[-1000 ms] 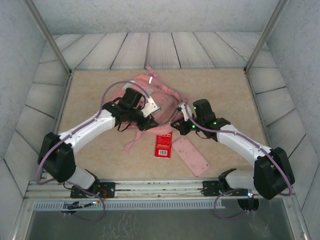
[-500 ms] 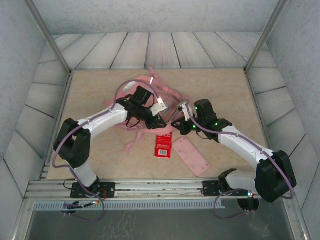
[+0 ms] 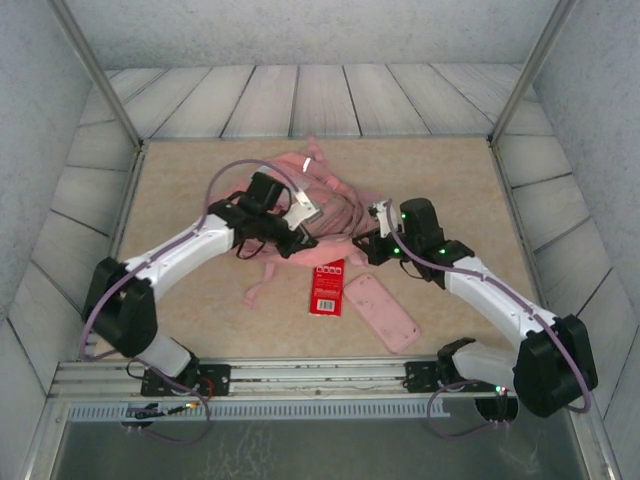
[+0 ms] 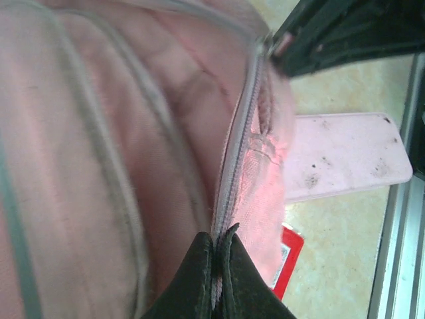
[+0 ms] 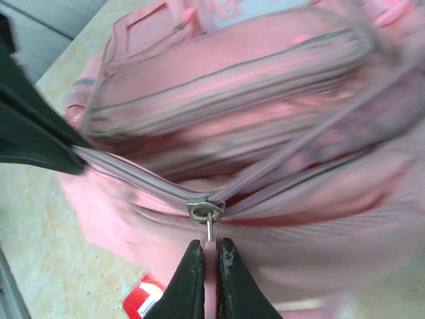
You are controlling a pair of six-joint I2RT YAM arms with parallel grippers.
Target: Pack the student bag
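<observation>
Student bag (image 5: 265, 86), blurred, edges cropped

Over the last 1 s the left arm swung its elbow in toward the middle of the table and has now swung it back out to the left, so the left gripper (image 3: 306, 241) sits slightly further left on the student bag (image 3: 320, 185) than it did 0.5 s ago. The right gripper (image 3: 360, 245) has drawn off to the right and a little away from the arm bases, and its elbow has slid further right and nearer the front rail. More pink fabric now shows between the 2 grippers, and the bag's top has shifted slightly right.
</observation>
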